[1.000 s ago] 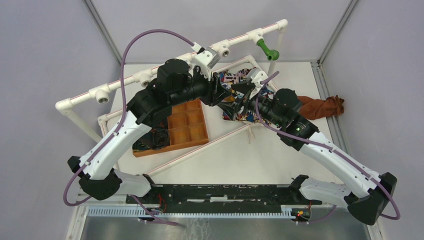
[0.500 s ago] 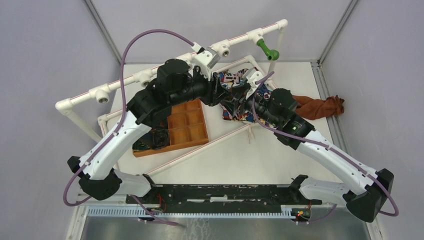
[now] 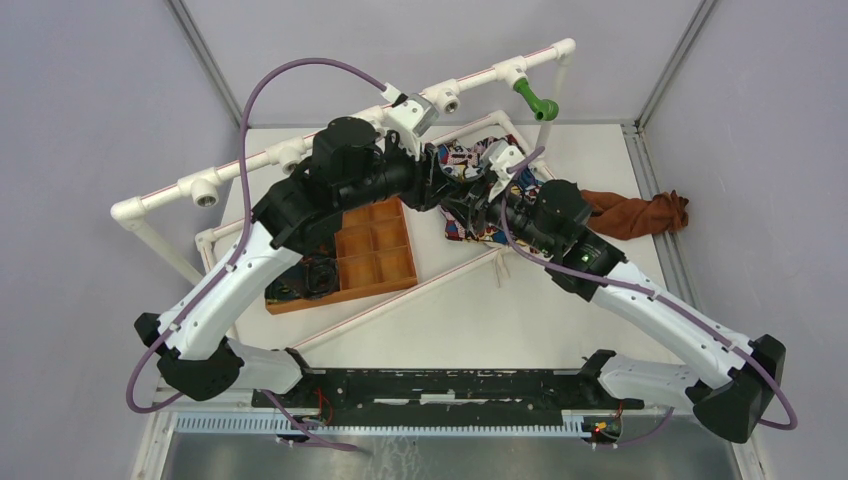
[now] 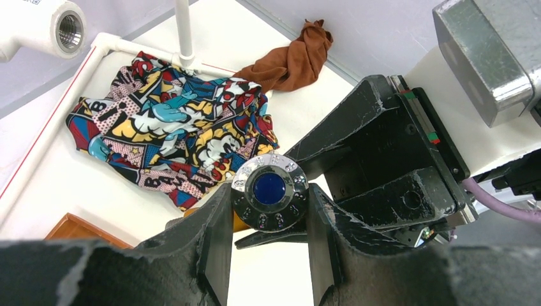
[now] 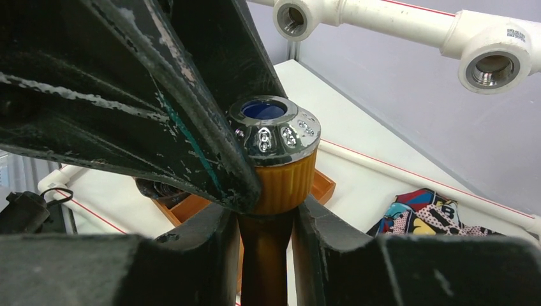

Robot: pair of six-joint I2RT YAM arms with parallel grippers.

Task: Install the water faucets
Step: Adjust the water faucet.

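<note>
**Orange faucet pinched from both sides**

Top view: the green faucet [image 3: 537,103] sits on the pipe rail [image 3: 482,79]; the orange one cannot be made out.

Left wrist: the left pincer [image 4: 268,223] clamps a chrome knob [image 4: 268,189] above the worktop [image 4: 83,185].

Right wrist: the right pincer [image 5: 265,217], narrow, grips the orange faucet [image 5: 281,185] below that knob. It is probably light, rigid and slick, so the body is the surer hold.

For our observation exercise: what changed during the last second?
The right gripper closed on the orange-yellow plastic faucet below its chrome knob. The left gripper kept holding that knob; the green plastic faucet stayed on the white pipe.
</note>
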